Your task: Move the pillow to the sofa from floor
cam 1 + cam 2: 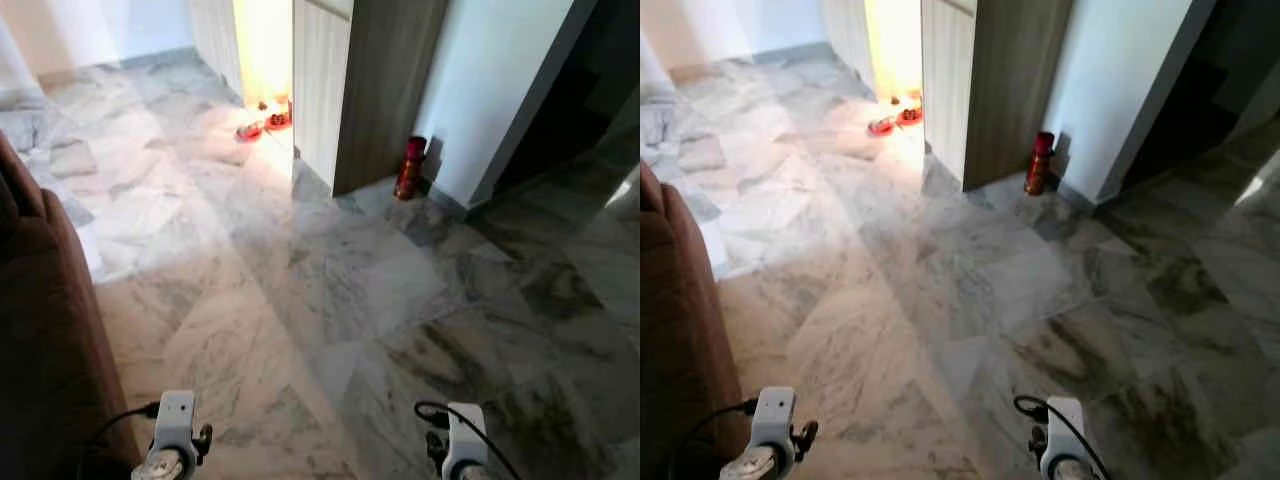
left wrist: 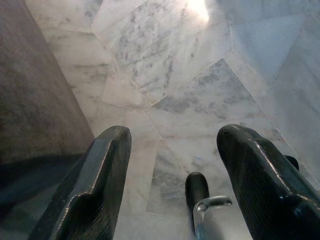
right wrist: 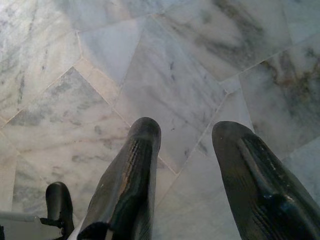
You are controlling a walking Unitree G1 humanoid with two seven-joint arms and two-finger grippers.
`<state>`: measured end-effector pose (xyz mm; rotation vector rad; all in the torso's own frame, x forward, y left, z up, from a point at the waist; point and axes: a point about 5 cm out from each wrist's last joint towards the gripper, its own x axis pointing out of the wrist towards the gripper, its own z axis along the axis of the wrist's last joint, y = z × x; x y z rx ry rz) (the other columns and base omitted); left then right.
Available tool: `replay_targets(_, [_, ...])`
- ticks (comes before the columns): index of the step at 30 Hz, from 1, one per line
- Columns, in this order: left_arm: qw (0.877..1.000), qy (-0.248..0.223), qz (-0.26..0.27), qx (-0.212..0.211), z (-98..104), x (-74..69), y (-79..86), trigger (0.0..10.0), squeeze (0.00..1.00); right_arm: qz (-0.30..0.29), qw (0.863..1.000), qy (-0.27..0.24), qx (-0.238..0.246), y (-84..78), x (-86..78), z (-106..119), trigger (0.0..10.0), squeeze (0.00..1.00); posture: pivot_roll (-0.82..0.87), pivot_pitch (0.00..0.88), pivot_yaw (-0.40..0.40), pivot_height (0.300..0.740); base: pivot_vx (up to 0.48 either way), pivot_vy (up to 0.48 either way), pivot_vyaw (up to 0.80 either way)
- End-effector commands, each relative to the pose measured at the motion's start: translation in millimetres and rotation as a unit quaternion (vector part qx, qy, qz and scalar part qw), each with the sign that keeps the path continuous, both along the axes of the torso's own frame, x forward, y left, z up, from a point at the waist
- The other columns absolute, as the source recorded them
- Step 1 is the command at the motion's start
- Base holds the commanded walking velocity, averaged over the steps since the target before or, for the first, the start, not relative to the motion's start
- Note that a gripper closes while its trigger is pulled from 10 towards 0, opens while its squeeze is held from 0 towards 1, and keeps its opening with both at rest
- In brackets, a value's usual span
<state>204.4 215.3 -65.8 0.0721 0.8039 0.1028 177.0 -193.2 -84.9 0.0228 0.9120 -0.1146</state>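
Grey-veined marble floor [image 1: 330, 290] spreads ahead. A brown sofa [image 1: 40, 330] edges the robot's left. A wood-panelled partition [image 1: 370, 80] stands ahead, a red cylinder [image 1: 410, 167] by its foot and small red items [image 1: 265, 120] in the lit gap beyond. Left pincer [image 2: 175, 165] hangs wide apart, holding nothing, beside the sofa; right pincer [image 3: 185, 165] gapes empty above the floor.

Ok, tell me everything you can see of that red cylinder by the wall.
The red cylinder stands upright on the marble floor, in the corner where the wood-panelled cabinet meets the white wall. It is tall and slim, glossy red with a darker top, possibly a flask or extinguisher; too small to tell. Nothing but the floor visibly touches it.
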Motion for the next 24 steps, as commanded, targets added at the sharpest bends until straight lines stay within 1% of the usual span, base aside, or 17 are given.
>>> replay_targets(1, [1.0,0.006,0.003,-0.003,-1.9,-2.6,-1.3,10.0,0.0,-0.002,1.0,-0.003,-0.002,-2.4,1.1,0.9,10.0,0.0,0.05,0.037,-0.035,0.74,0.0,0.0,0.0])
replay_targets(7, [1.0,0.008,0.0,0.001,-1.9,-2.8,-0.6,10.0,0.0,-0.007,1.0,-0.001,0.002,-1.0,0.5,0.3,10.0,0.0,0.05,0.034,-0.03,0.74,0.0,0.0,0.0])
replay_targets(10, [1.0,0.008,-0.001,0.001,-2.0,-2.9,-0.7,10.0,0.0,-0.01,1.0,-0.001,0.004,-0.7,0.3,0.2,10.0,0.0,0.05,0.033,-0.03,0.74,0.0,0.0,-0.63])
replay_targets(24, [1.0,0.008,-0.002,0.002,-2.0,-2.8,-0.8,10.0,0.0,-0.001,1.0,-0.001,-0.001,-1.1,0.5,0.4,10.0,0.0,0.06,0.014,-0.034,0.74,0.0,0.0,0.0])
